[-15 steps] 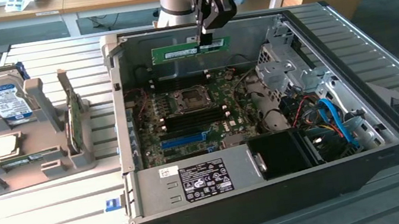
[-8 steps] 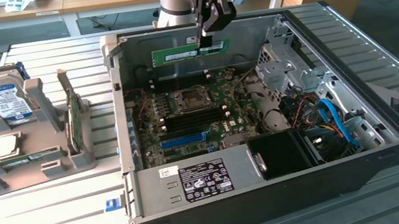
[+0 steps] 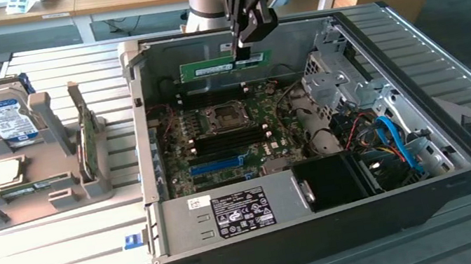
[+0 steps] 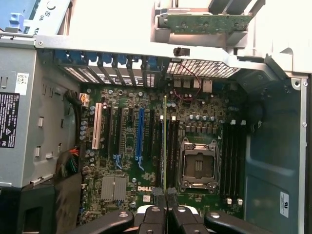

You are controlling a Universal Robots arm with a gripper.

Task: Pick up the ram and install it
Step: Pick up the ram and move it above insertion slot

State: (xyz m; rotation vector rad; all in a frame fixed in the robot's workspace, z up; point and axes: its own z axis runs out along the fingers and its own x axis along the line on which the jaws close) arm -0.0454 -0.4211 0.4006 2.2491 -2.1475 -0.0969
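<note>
As we hold the ram (image 3: 223, 66) pinched in the nearly closed gripper (image 3: 244, 51), it hangs over the far side of the motherboard (image 3: 261, 138), long axis approx. parallel w/ the black slots (image 3: 211, 98) underneath, edge down.

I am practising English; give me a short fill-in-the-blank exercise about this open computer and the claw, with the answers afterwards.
1. The claw is shut on the ___.
2. The ram has a circuit board coloured ___.
3. The hard drive stands at the exterior view's ___.

Missing words: ram; green; left.
</note>
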